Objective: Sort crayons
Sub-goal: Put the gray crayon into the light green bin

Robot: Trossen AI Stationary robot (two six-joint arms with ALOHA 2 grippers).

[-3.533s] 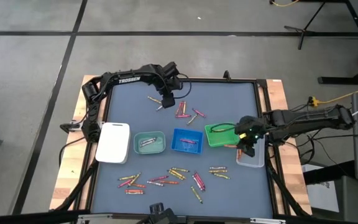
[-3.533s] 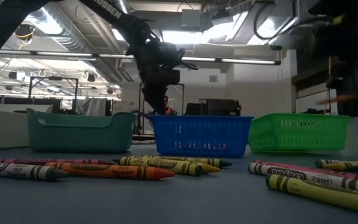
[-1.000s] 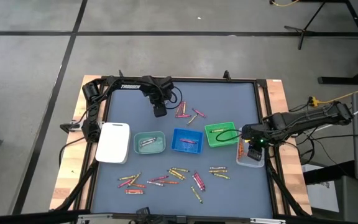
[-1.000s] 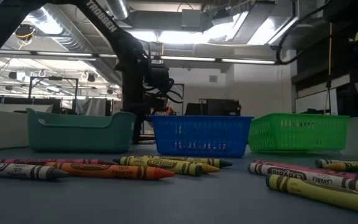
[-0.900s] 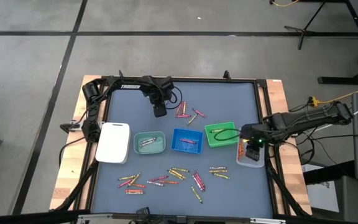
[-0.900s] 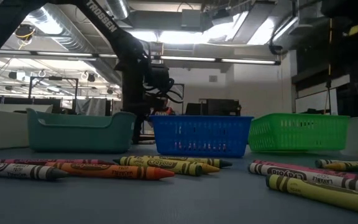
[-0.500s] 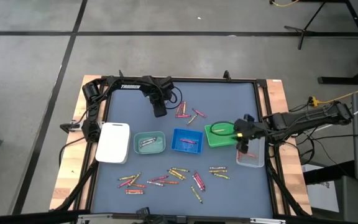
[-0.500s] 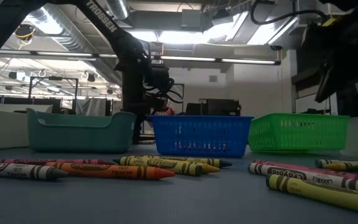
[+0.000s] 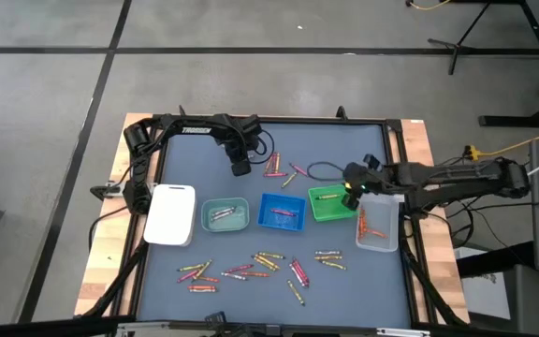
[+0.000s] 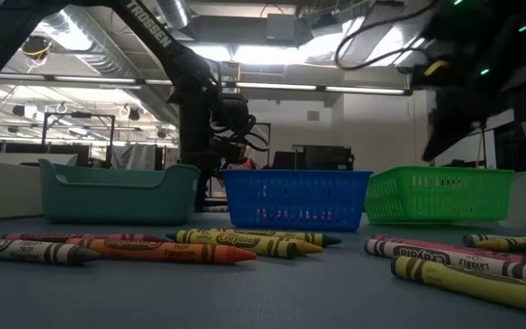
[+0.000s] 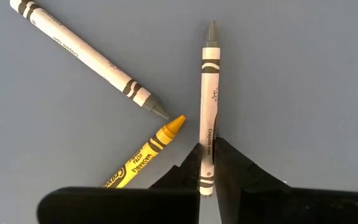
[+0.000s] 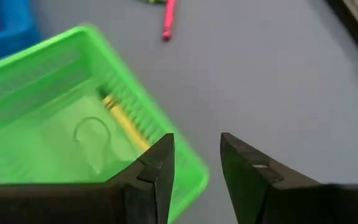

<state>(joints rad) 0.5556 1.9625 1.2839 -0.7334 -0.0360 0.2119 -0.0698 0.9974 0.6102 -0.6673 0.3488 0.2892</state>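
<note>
While the left gripper [image 11: 207, 163] is clamped on a grey crayon [image 11: 208, 106] (long axis running straight out between its fingers) on the far table [image 9: 344, 150], the right gripper [image 12: 196, 163], fingers parted and empty, is held over the green tray [image 12: 55, 124].

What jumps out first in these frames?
The row of small trays across the table's middle: white, teal, blue, green, clear, with loose crayons scattered on the near side. At the far side, the left tool is shut on a grey crayon lying on the mat. The right tool hangs open at the green tray's edge.
</note>
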